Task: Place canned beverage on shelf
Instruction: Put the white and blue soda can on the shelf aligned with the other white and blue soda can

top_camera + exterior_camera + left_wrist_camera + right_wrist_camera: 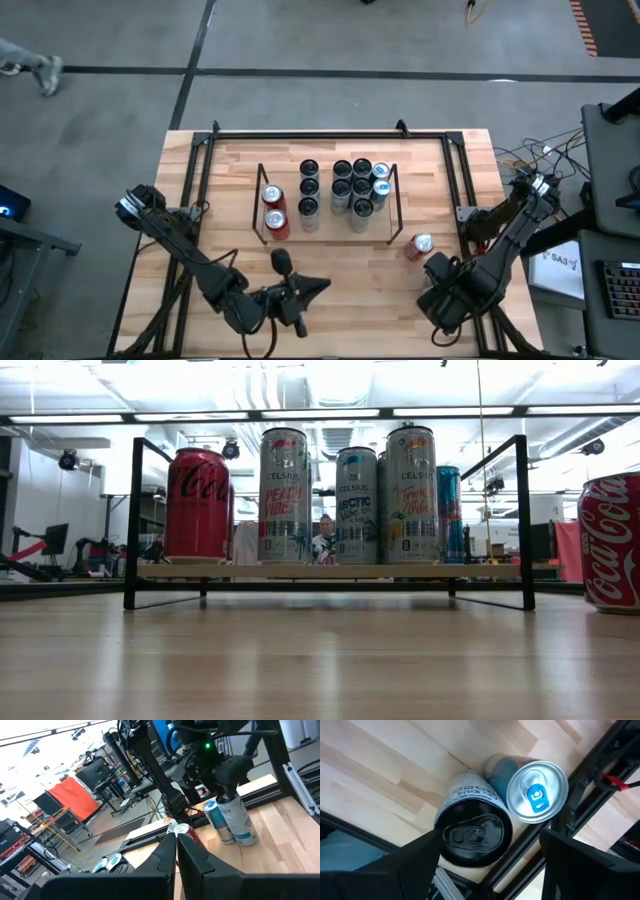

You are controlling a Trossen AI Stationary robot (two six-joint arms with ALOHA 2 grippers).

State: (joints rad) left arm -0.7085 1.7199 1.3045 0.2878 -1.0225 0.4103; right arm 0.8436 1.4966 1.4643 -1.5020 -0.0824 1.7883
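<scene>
Red can (420,245) stood upright on bench (330,325), loose, just outside right end of shelf (396,200); not yet shelved. Shelf held two red cans at left and a cluster of tall cans toward right. Right pincer (495,865) spread wide, holding nothing, over black-topped can (472,837) and blue-tabbed can (536,792) beside the wire frame. Left pincer (176,840) pressed together, parked near front edge. Risk: descending here could topple the two cans under right pincer; loose can left untouched.
</scene>
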